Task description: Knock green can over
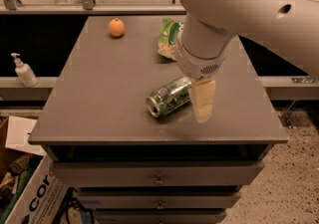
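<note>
The green can (169,97) is lying on its side a little right of the middle of the desk (99,98). Its silver top is pointing toward the lower left of the frame and its other end is resting right against the gripper (202,102). The gripper is hanging from the big white arm (239,14) just right of the can, low over the desk top. I cannot tell how far the jaws are standing apart, or whether they are gripping the can's end or only touching it. By how the can is lying, the knocking-over itself is looking done, so the step in hand is getting clear of it cleanly. Doing that well probably means rising straight up rather than sweeping sideways. A slim round can on a smooth top is likely rolling at the slightest nudge, and the front edge of the desk is lying near. The green snack bag (168,36) is sitting just behind the wrist at upper centre, so backing away that way is risking a snag. The orange (116,27) at upper left is lying well apart and is posing no trouble.
</note>
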`<control>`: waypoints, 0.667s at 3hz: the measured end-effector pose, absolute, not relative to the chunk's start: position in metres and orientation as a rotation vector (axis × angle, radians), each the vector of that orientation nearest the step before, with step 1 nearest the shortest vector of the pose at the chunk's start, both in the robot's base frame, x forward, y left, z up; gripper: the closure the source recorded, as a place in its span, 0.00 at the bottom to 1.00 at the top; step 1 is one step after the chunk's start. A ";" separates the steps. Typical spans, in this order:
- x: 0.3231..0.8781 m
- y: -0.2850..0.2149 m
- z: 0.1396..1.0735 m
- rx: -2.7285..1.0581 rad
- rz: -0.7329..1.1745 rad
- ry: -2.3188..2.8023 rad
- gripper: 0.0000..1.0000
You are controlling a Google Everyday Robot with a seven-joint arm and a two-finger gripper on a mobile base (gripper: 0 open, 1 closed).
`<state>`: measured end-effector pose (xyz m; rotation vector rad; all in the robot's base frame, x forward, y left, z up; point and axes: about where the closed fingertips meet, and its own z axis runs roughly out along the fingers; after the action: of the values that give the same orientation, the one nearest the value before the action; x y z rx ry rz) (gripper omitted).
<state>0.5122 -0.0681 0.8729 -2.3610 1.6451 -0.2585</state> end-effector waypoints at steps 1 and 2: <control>0.512 -0.068 0.873 -2.361 -0.259 1.645 0.00; 0.512 -0.073 0.875 -2.312 -0.209 1.645 0.00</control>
<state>0.5122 -0.0726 0.8753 -2.3124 1.6448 -0.2089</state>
